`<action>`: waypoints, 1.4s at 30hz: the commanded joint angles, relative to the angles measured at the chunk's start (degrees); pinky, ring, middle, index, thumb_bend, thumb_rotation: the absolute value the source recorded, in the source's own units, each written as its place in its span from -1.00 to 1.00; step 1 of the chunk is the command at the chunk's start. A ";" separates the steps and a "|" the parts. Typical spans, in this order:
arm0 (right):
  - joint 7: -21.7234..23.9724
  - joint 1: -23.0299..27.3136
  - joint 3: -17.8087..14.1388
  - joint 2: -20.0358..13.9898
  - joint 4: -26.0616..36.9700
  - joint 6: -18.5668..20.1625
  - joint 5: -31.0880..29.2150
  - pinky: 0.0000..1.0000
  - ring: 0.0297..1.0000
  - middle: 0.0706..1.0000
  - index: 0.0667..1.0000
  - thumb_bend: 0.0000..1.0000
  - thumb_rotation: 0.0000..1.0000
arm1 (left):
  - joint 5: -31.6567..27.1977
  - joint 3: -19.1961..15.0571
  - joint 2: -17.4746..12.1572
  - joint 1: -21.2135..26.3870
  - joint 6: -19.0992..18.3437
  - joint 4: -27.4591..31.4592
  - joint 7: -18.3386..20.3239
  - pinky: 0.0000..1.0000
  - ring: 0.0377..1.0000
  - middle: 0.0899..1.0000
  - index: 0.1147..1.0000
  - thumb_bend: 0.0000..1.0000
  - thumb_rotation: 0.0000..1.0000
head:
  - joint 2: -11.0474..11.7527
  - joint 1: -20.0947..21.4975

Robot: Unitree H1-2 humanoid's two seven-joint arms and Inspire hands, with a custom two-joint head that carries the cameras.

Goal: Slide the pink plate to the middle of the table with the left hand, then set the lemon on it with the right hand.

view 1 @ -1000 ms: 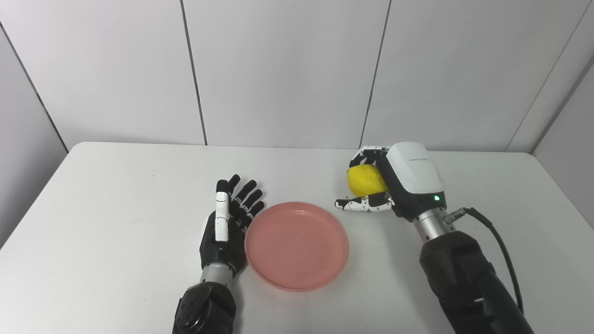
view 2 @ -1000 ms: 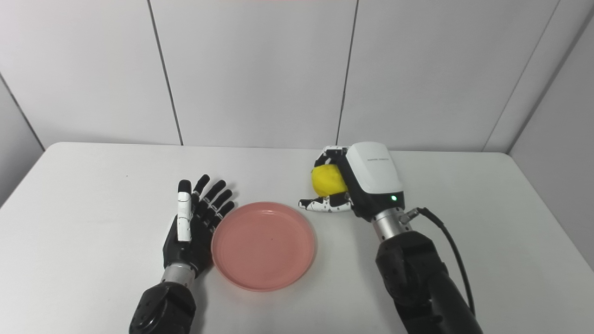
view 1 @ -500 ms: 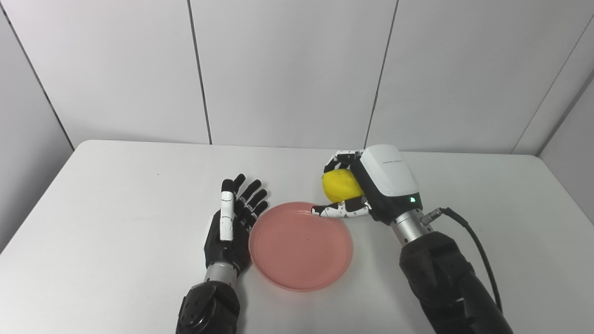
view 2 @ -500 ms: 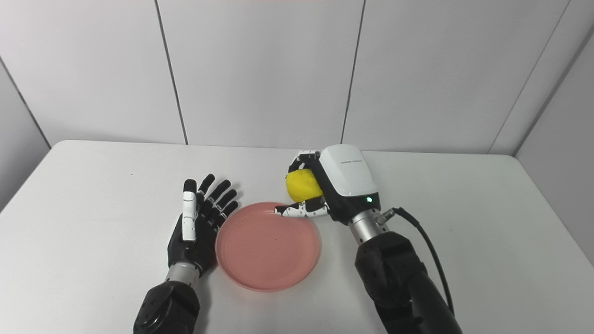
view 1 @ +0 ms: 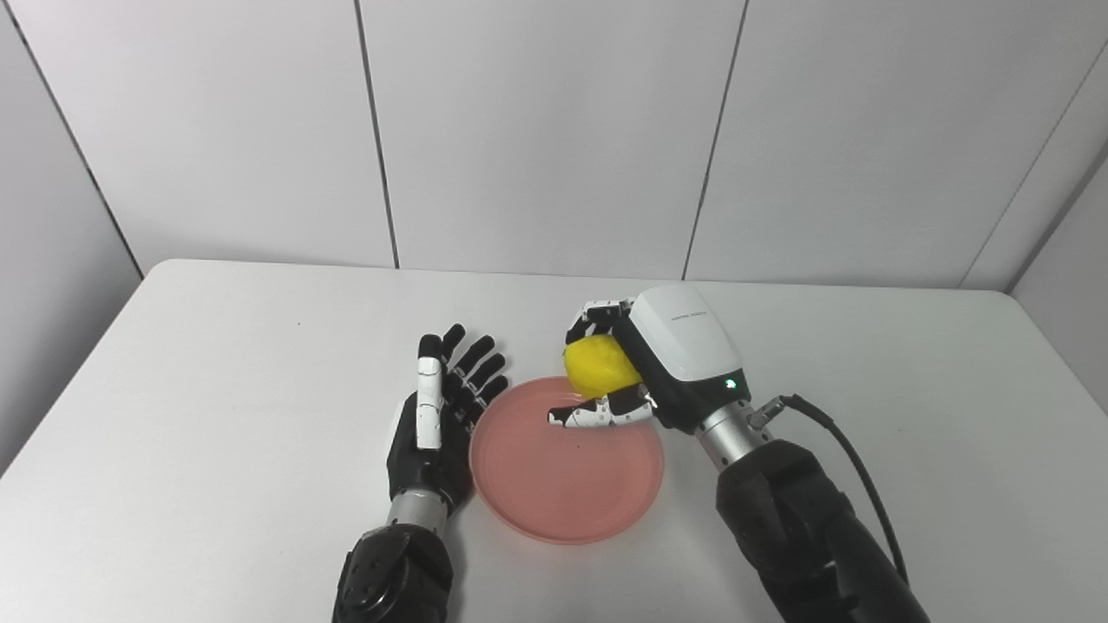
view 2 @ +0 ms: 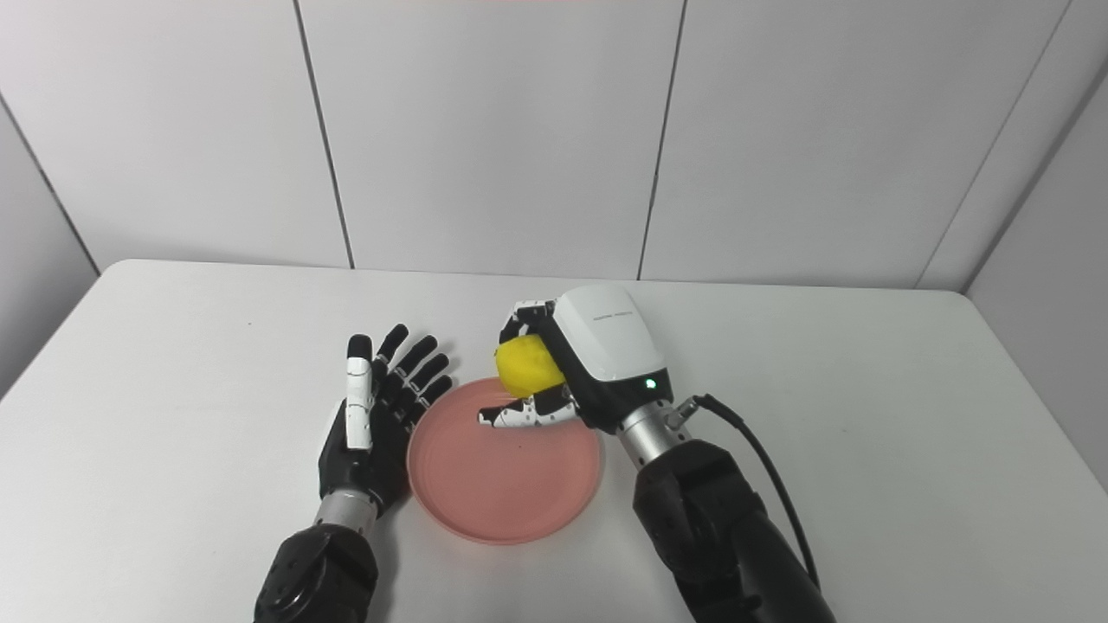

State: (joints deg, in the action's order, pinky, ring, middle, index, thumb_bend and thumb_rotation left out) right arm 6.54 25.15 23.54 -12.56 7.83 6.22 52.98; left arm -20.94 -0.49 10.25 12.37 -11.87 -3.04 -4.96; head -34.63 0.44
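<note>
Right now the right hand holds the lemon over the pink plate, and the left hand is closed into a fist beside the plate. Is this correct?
Not quite: the left hand is open, fingers spread, as the left eye view shows. The rest holds: right hand, lemon, pink plate.

Lemon (view 1: 597, 368): right side hidden behind the right robot hand (view 1: 645, 376); whether it touches the pink plate (view 1: 567, 484) cannot be told. Plate's far rim partly covered by that hand's thumb and the lemon. Both forearms cut off by the bottom edge. Tabletop (view 1: 216, 389): near edge out of frame. Left robot hand (view 1: 433, 415): contact with plate rim unclear.
</note>
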 commanded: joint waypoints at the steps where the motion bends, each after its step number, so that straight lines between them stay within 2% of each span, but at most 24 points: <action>1: -1.96 2.60 0.24 0.46 -0.66 -2.94 0.87 -0.61 -0.54 -0.45 -0.34 0.27 -0.30 | 0.29 -0.11 5.24 -3.17 -1.40 -1.57 -2.38 0.68 0.63 0.64 0.76 0.77 0.62 | 0.02 -0.27; 13: -2.42 2.13 2.22 1.06 -4.74 -3.28 0.51 -0.59 -0.50 -0.39 -0.24 0.21 -0.32 | 0.36 0.57 5.05 -3.08 -0.90 -2.00 -2.39 0.73 0.66 0.66 0.80 0.73 0.65 | -0.26 -1.19; 20: -5.19 2.00 2.36 1.72 -8.31 -4.98 0.27 -0.67 -0.60 -0.51 -0.40 0.22 -0.35 | 0.36 0.61 4.88 -2.74 -0.45 -2.29 -2.32 0.73 0.70 0.68 0.82 0.69 0.66 | -0.36 -1.52; 24: -5.34 1.79 2.98 1.72 -9.11 -5.22 0.52 -0.62 -0.53 -0.43 -0.27 0.19 -0.32 | -0.12 0.47 4.91 -2.63 -0.36 -2.42 -2.34 0.73 0.70 0.68 0.81 0.70 0.64 | -0.13 -1.45; 30: -4.97 1.34 4.30 1.73 -9.87 -5.00 1.06 -0.63 -0.54 -0.44 -0.30 0.19 -0.28 | 0.79 0.84 4.97 -2.53 -0.30 -2.44 -2.92 0.68 0.67 0.66 0.77 0.63 0.68 | 0.00 -1.63; 42: -5.50 0.85 4.34 2.61 -11.23 -4.76 -0.24 -0.62 -0.54 -0.45 -0.32 0.21 -0.35 | 0.80 0.90 4.92 -2.33 -0.52 -2.06 -3.26 0.66 0.65 0.67 0.76 0.61 0.68 | -0.18 -1.60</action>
State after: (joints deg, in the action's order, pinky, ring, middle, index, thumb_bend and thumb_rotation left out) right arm 2.37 24.57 28.39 -10.32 -4.84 3.63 53.10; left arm -20.54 0.61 10.33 12.43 -10.51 -3.60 -6.19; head -34.89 -1.14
